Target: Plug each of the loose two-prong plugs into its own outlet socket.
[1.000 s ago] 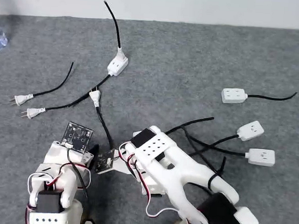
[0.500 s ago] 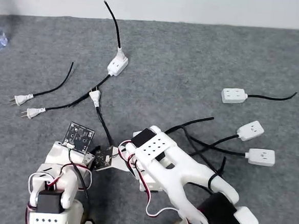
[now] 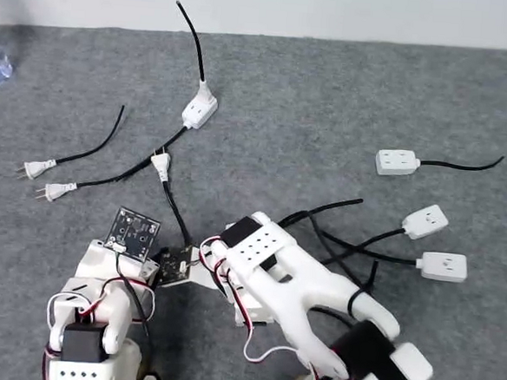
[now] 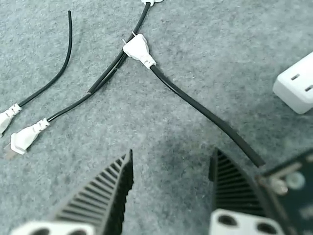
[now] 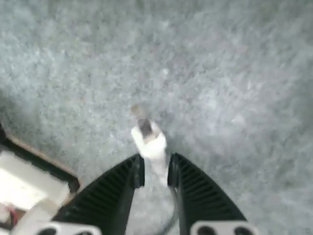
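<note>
Right arm (image 3: 299, 284) crept left, right gripper (image 5: 154, 171) partly open around a plug (image 5: 149, 139), left gripper (image 4: 171, 176) partly open, empty; keep prongs (image 5: 143, 126) level

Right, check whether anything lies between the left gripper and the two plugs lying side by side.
Nothing visible does. The left gripper hangs open above the carpet, and only bare carpet separates it from the nearer plug and the farther plug.

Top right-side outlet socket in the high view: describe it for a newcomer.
On the grey carpet, three white outlet sockets lie right of the arms. Pick the socket farthest from them. Its cord runs off rightward; the other two trail cords back toward the arms.
</note>
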`<state>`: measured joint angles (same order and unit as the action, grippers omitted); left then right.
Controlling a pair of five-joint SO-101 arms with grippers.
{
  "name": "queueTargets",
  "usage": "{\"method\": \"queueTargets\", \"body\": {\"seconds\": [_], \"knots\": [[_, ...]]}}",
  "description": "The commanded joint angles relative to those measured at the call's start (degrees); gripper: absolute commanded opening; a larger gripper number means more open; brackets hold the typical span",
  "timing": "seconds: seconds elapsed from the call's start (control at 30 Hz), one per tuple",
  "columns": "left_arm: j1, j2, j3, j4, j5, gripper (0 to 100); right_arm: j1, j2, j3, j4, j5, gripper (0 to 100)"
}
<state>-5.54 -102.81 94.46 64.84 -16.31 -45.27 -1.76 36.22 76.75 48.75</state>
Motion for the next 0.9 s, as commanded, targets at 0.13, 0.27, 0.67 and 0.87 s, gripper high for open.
{"method": "queueTargets", "body": {"seconds": [0.13, 0.27, 0.67, 0.87], "knots": [[0.6, -0.6, -1.4, -0.2, -0.7, 24, 0.0, 4.4, -3.0, -4.3, 0.4, 8.8], [0.6, -0.6, -1.3, -0.2, -0.7, 24, 0.0, 4.5, -3.1, -3.9, 3.3, 0.8], [0.6, -0.6, -0.5, -1.4, -0.8, 24, 7.7, -1.3, -9.1, 0.7, 6.4, 0.8], [0.6, -0.6, -0.5, -1.4, -0.8, 24, 12.6, 0.9, -12.4, 0.2, 8.4, 0.8]]}}
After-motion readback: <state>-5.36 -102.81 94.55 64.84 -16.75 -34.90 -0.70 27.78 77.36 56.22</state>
